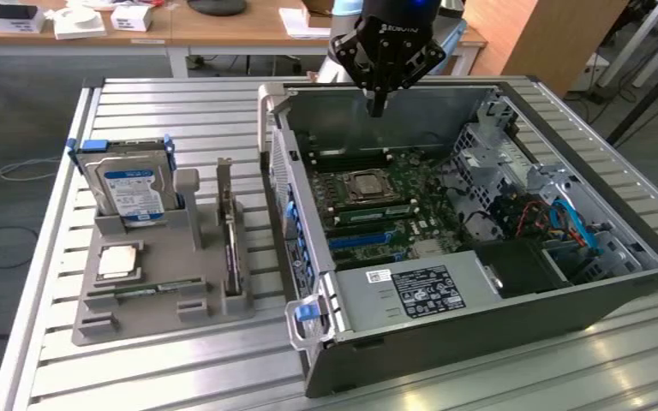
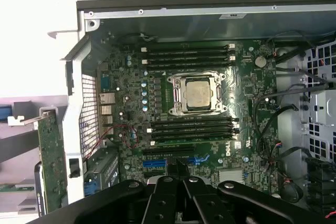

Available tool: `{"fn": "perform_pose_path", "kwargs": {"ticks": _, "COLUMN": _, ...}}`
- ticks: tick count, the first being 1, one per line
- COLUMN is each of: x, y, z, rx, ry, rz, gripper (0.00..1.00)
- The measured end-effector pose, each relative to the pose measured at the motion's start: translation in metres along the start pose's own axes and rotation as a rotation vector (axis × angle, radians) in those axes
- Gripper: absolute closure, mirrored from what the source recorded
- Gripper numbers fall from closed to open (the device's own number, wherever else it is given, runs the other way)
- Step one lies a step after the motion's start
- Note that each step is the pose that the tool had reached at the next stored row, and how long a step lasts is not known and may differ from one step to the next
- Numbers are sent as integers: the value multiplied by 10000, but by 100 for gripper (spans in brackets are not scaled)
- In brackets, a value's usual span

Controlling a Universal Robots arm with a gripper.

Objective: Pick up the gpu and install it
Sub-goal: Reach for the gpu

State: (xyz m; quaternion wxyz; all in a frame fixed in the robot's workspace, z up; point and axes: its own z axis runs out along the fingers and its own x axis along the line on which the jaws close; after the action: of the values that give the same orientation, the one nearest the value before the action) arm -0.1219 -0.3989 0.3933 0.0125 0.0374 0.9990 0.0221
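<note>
Wrist view, motherboard perhaps Dell, gpu outside

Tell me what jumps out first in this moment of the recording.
The open computer case dominates, its motherboard bared, with the gripper hanging shut and empty over its far end. On the exterior view's left, the gpu stands on edge in a gray holder beside a hard drive.

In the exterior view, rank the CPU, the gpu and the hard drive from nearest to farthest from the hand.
1. CPU: in the open case, near the shut hand.
2. gpu: on edge in the grey holder, beside the case.
3. hard drive: upright in the holder, farthest toward the exterior view's left.
</note>
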Motion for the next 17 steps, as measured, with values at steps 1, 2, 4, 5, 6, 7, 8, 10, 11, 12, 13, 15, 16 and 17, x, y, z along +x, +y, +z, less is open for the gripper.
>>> {"fn": "perform_pose_path", "kwargs": {"ticks": 1, "x": 0, "y": 0, "z": 0, "rx": 0, "ry": 0, "rz": 0, "gripper": 89}}
{"fn": "perform_pose_path", "kwargs": {"ticks": 2, "x": 0, "y": 0, "z": 0, "rx": 0, "ry": 0, "rz": 0, "gripper": 89}}
{"fn": "perform_pose_path", "kwargs": {"ticks": 4, "x": 22, "y": -2, "z": 1, "rx": -2, "ry": -2, "rz": 2, "gripper": 89}}
{"fn": "perform_pose_path", "kwargs": {"ticks": 5, "x": 45, "y": -3, "z": 1, "rx": -1, "ry": -1, "rz": 1, "gripper": 89}}
{"fn": "perform_pose_path", "kwargs": {"ticks": 6, "x": 70, "y": -5, "z": 0, "rx": 0, "ry": -1, "rz": 1, "gripper": 89}}
{"fn": "perform_pose_path", "kwargs": {"ticks": 7, "x": 100, "y": -7, "z": 0, "rx": -1, "ry": -1, "rz": 1, "gripper": 89}}
{"fn": "perform_pose_path", "kwargs": {"ticks": 8, "x": 129, "y": -10, "z": -1, "rx": 0, "ry": -2, "rz": 1, "gripper": 89}}
{"fn": "perform_pose_path", "kwargs": {"ticks": 10, "x": 186, "y": -14, "z": -2, "rx": 0, "ry": -3, "rz": -1, "gripper": 89}}
{"fn": "perform_pose_path", "kwargs": {"ticks": 11, "x": 223, "y": -17, "z": -2, "rx": -1, "ry": -4, "rz": 0, "gripper": 89}}
{"fn": "perform_pose_path", "kwargs": {"ticks": 12, "x": 257, "y": -19, "z": -3, "rx": -1, "ry": -5, "rz": 1, "gripper": 89}}
{"fn": "perform_pose_path", "kwargs": {"ticks": 13, "x": 290, "y": -22, "z": -4, "rx": -1, "ry": -7, "rz": 0, "gripper": 89}}
{"fn": "perform_pose_path", "kwargs": {"ticks": 15, "x": 360, "y": -27, "z": -6, "rx": -1, "ry": -9, "rz": -1, "gripper": 89}}
{"fn": "perform_pose_path", "kwargs": {"ticks": 16, "x": 397, "y": -30, "z": -7, "rx": 0, "ry": -11, "rz": 0, "gripper": 89}}
{"fn": "perform_pose_path", "kwargs": {"ticks": 17, "x": 437, "y": -33, "z": -7, "rx": -2, "ry": -14, "rz": 0, "gripper": 89}}
